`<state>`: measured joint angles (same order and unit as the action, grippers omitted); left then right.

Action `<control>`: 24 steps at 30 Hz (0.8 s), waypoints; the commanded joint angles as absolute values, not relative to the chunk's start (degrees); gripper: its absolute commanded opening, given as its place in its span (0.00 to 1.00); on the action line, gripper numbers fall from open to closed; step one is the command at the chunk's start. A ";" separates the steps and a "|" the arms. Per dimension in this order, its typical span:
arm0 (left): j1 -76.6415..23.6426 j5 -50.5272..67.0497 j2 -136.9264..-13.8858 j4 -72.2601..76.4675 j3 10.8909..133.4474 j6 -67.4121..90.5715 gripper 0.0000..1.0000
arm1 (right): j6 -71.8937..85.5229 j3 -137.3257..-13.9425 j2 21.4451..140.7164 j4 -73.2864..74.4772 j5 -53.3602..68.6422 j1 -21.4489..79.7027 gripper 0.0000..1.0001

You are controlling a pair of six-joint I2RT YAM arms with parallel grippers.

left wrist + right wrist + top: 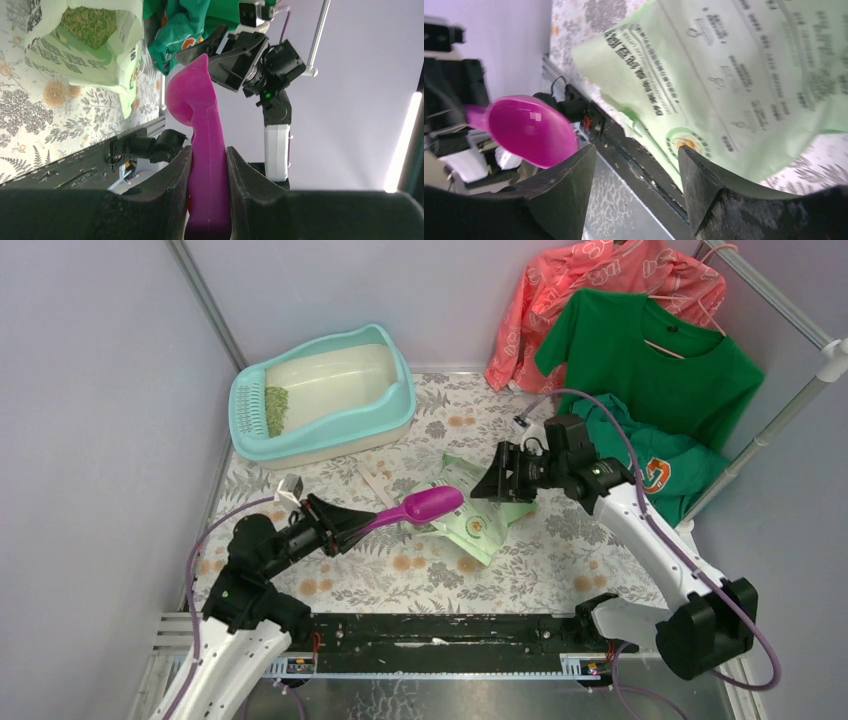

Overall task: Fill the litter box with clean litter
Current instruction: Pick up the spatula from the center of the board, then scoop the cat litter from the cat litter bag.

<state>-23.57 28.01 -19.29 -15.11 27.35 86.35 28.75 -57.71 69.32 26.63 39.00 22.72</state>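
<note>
Gripping scoop [430, 505], left claw [362, 523]; litter box [403, 390] beyond.

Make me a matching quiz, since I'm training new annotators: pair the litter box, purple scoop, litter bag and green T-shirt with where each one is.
1. litter box
2. purple scoop
3. litter bag
4. green T-shirt

A. clamped in the fingers of the left gripper
B. hanging at the far right
C. lying in the middle of the table, mouth open
D. far left, some clean litter beside its grate

Pairs: 1-D, 2-A, 3-C, 4-B
</note>
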 commanded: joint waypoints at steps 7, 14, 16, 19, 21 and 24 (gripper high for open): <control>-23.51 14.46 -12.58 -46.85 43.86 81.46 0.05 | 25.83 -60.52 61.35 33.65 25.56 20.57 0.69; -23.88 11.48 -10.04 -55.98 43.81 82.88 0.06 | 25.31 -61.76 60.02 35.27 19.42 20.48 0.69; -23.90 11.45 -9.22 -57.08 42.32 83.25 0.06 | 25.23 -61.70 59.75 35.20 17.55 20.48 0.69; -23.90 11.59 -7.79 -56.25 39.19 84.24 0.06 | 25.16 -61.04 59.77 34.34 17.36 20.41 0.69; -23.91 11.96 -8.09 -54.10 37.47 84.50 0.06 | 25.39 -60.07 59.78 33.61 17.89 20.30 0.69; -23.91 11.15 -10.37 -52.31 37.34 83.42 0.05 | 25.12 -58.89 59.60 33.05 18.57 20.17 0.69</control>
